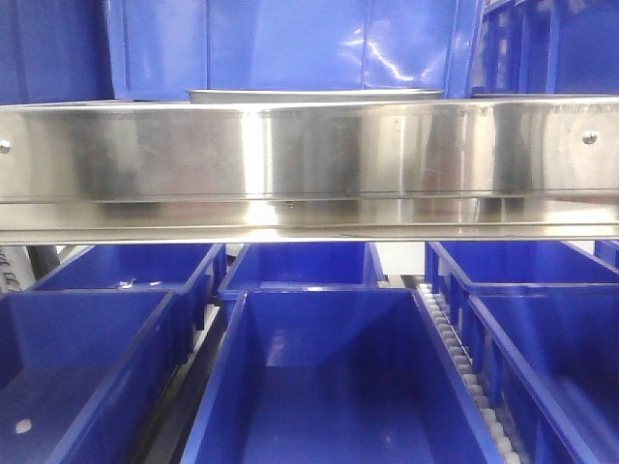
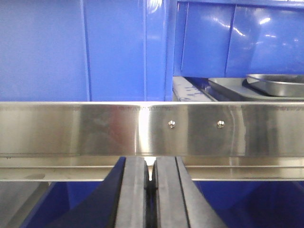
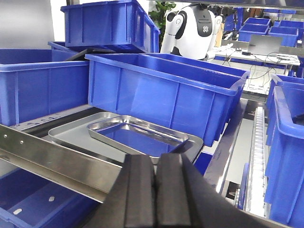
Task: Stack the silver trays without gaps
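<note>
At the bottom centre of its wrist view, the left gripper (image 2: 150, 190) is sitting pressed together below the steel rail (image 2: 95, 128). In the right wrist view, the small tray (image 3: 137, 135) is lying inside the large tray (image 3: 71, 133) at centre, with the right gripper (image 3: 154, 190) pressed together, holding nothing.

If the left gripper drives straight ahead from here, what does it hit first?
Most likely the long steel band running across directly in front of the left gripper, whose fingers look closed. The silver trays lie beyond it, off to the right. Depth is unclear.
</note>
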Robot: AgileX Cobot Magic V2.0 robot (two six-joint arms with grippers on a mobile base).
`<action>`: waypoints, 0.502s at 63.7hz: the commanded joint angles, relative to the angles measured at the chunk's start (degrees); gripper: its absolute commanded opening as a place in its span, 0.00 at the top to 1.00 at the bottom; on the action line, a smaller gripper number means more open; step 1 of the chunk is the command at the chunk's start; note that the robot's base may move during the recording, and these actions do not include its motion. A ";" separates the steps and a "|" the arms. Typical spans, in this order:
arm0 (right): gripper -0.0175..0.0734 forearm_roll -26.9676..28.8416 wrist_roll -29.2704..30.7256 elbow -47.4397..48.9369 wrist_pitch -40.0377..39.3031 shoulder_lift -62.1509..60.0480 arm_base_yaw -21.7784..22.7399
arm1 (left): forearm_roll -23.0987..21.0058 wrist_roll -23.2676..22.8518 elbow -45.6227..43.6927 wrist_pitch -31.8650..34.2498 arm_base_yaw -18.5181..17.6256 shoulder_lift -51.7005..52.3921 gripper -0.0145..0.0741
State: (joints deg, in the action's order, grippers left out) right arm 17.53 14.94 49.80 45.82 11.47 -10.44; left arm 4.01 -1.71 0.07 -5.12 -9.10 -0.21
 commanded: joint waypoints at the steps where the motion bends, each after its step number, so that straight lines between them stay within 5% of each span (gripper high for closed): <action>1: 0.89 -0.21 0.17 -0.02 -1.06 -0.21 0.05 | -0.32 0.04 -0.07 0.32 0.09 0.21 0.82; 32: 0.89 -0.21 0.17 -0.02 -1.06 -0.21 0.05 | -0.32 0.04 -0.07 0.54 0.09 0.21 0.82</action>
State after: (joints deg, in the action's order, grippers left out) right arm 17.53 14.94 49.80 45.82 11.47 -10.44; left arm 4.01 -1.71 0.07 -5.25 -9.10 -0.21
